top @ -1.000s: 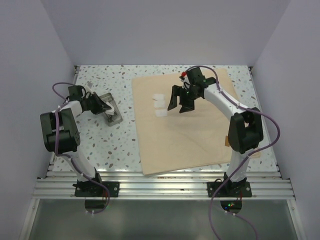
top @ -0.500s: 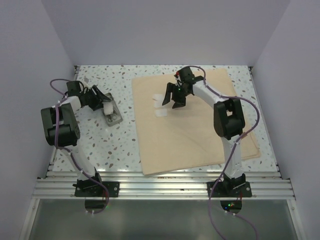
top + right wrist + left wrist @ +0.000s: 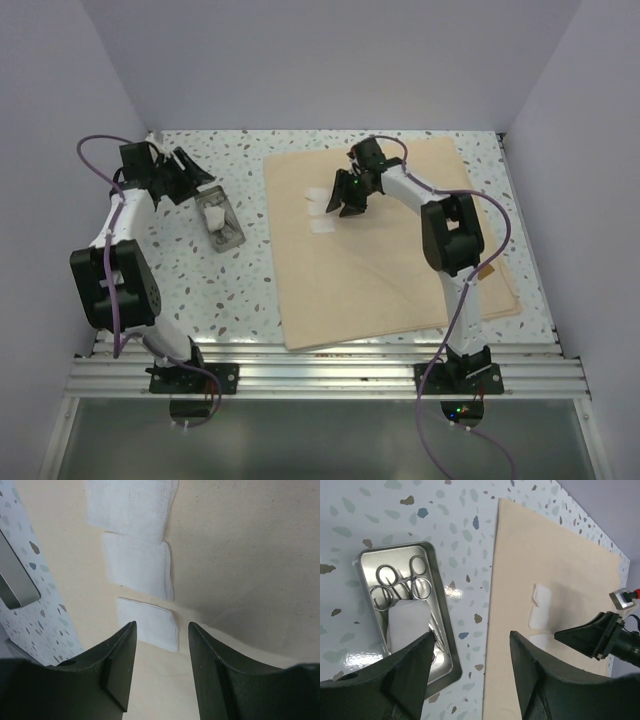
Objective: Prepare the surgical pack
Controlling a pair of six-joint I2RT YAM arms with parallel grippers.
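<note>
left arm reaches to the far left corner of the speckled worktop [image 3: 200, 290]. left pincer [image 3: 192, 180] hangs over the far-left side of the tin, jaws spread wide, nothing between them; the left wrist view shows the same gap [image 3: 470, 647].

small silver tin [image 3: 222, 220] lies on the bare worktop, left of the cloth and apart from it, long side angled. inside it [image 3: 437, 600]: steel instruments [image 3: 400, 582] with ring handles, scissor type, crossing each other, plus a white gauze piece [image 3: 407, 625] lying over part of them. exact count of instruments can't be told.

tan-beige cloth [image 3: 380, 260] is spread flat as a large sheet over the middle and right of the worktop, slightly skewed, with a diagonal crease running across it. its left edge runs just beside the tin [image 3: 500, 580].

white gauze squares [image 3: 321, 212] lie in a short row on the cloth near its far-left part. the right wrist view shows three [image 3: 140, 565], edges nearly touching.

right arm bends left over the cloth. right pincer [image 3: 342, 200] sits just right of the gauze, low over the cloth, jaws parted, gripping nothing. in the wrist view its tips [image 3: 157, 630] straddle the end square of the row. whether they touch the cloth can't be told.

small silver and red tag [image 3: 624, 596] on the right arm, too small to read.
</note>
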